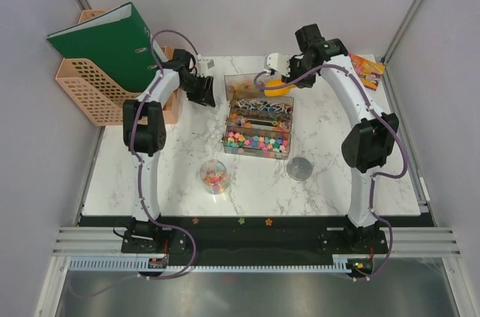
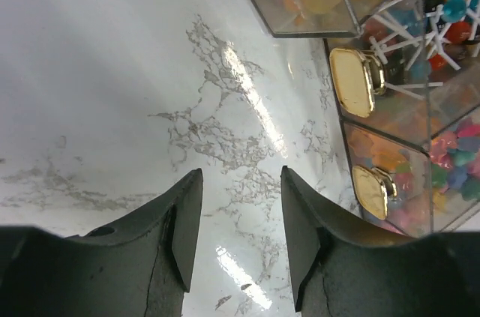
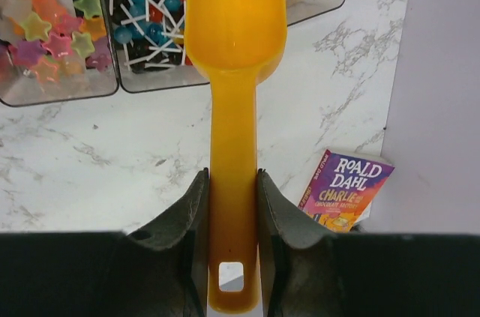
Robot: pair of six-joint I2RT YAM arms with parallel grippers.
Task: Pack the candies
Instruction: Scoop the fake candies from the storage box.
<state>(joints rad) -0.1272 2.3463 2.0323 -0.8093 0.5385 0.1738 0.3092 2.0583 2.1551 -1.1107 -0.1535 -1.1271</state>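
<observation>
The right end effector (image 3: 231,189) was clamped on the orange scoop (image 3: 234,25), its long axis pointing left. The candies (image 3: 46,32) lay in the clear compartment (image 3: 67,96) left of its bowl. The left end effector (image 2: 240,208) stood apart, empty.

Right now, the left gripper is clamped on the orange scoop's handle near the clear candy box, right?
No, it is the right gripper that is clamped on the handle of the orange scoop near the clear candy box, as the right wrist view shows. The left gripper is open and empty.
</observation>
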